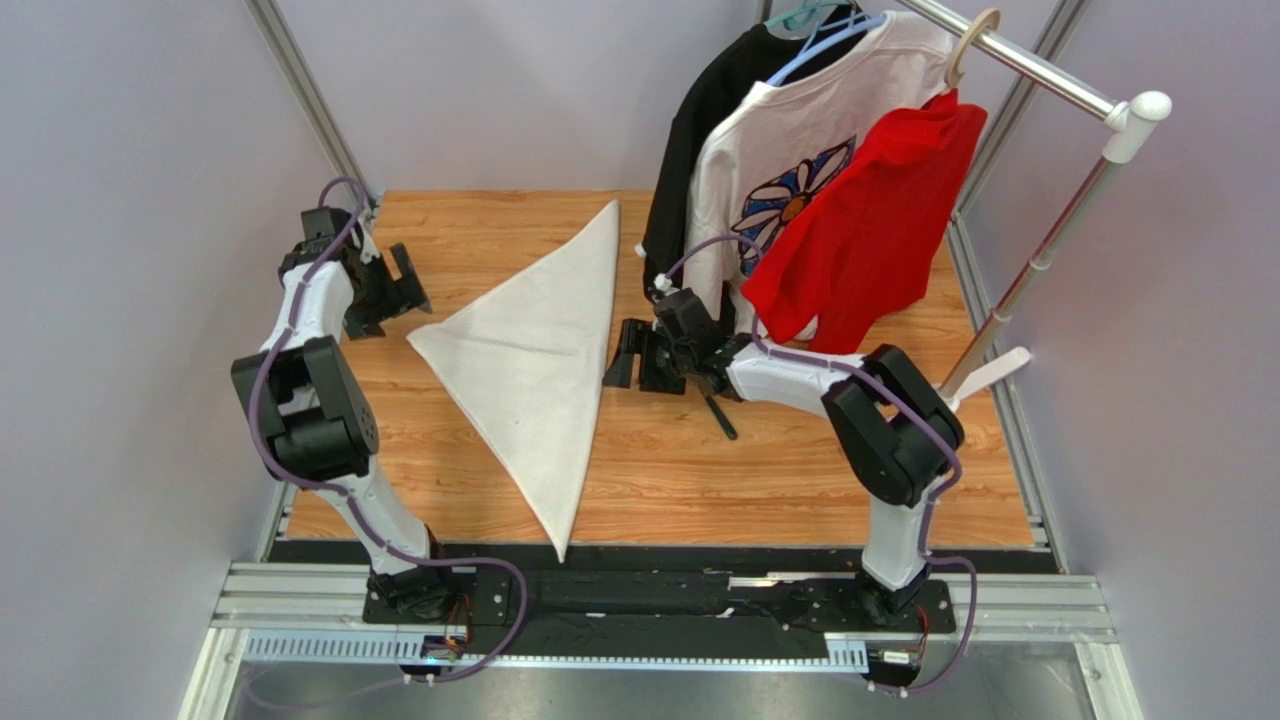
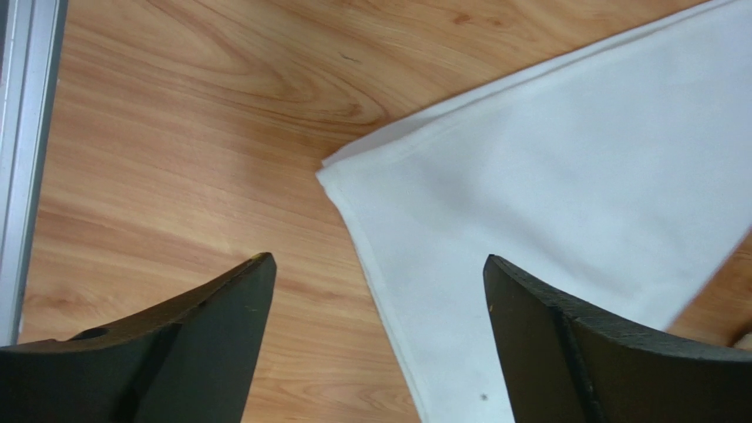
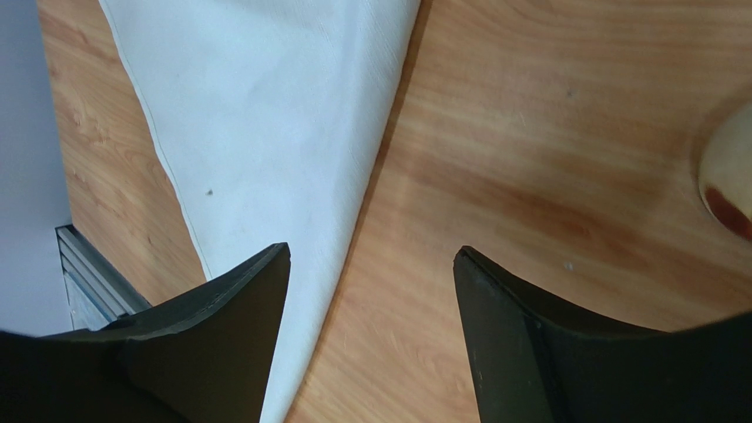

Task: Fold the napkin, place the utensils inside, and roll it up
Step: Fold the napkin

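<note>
Currently napkin [image 1: 526, 360] lies flat on desk [image 1: 781, 480], folded into triangle: long straight edge faces right arm, one point toward far edge, one toward near edge. Left tool [image 2: 378, 263] spread wide, holding nothing, at napkin's left corner; I see that corner between its fingers, contact unclear. Right tool [image 3: 371, 251] also spread wide, empty, just beside napkin's long edge. Spoon [image 1: 723, 416] on desk by right wrist, apart from napkin; its gold bowl shows at edge of right wrist view.
</note>
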Controlling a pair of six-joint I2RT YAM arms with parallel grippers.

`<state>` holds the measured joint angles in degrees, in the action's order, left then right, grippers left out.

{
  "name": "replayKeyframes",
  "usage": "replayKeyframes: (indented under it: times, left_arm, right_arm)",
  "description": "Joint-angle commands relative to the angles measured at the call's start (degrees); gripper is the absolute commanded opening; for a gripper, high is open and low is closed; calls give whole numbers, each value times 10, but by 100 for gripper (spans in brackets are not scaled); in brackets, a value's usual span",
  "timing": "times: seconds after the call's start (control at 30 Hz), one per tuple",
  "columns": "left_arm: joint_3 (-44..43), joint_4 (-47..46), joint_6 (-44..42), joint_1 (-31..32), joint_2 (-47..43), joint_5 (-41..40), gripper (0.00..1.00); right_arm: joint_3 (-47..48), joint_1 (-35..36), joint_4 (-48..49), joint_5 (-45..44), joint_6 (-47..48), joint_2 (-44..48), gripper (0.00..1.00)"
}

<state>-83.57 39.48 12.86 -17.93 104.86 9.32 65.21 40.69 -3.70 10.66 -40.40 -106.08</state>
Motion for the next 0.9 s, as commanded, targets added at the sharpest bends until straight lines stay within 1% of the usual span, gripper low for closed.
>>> replayKeyframes:
  times: [0.0,0.1,0.27,0.37,0.4,0.47,0.53,0.57,0.67,0.73,0.77,0.87]
  left_arm:
    - [37,-2,27,12,-97,25,99]
    - [40,-1,32,12,-91,43,99]
    - [34,6,37,13,-82,59,99]
    - [39,-2,38,13,-83,60,99]
    - [39,-5,40,12,-80,56,99]
    - [33,-1,41,13,-64,54,99]
    - [32,0,42,12,-49,53,99]
    - [32,-6,43,13,-47,40,99]
    - [32,-6,41,11,-26,21,99]
    - [34,-9,44,10,-15,19,99]
    - [34,-11,45,11,-14,27,99]
    - [46,-29,49,11,-25,55,99]
  right_arm:
    - [61,3,76,9,-26,-61,72]
    - [96,4,82,12,-42,-111,71]
    - [118,2,77,-15,-61,-148,66]
    - [120,2,70,-25,-71,-159,56]
    - [122,2,66,-27,-79,-161,49]
    - [117,2,71,-31,-90,-167,44]
    - [105,2,85,-32,-108,-169,33]
    - [99,2,89,-34,-116,-170,25]
    - [82,4,106,-48,-144,-168,11]
    - [66,3,120,-60,-173,-167,5]
    - [63,4,125,-65,-183,-167,0]
    - [56,6,139,-99,-229,-168,0]
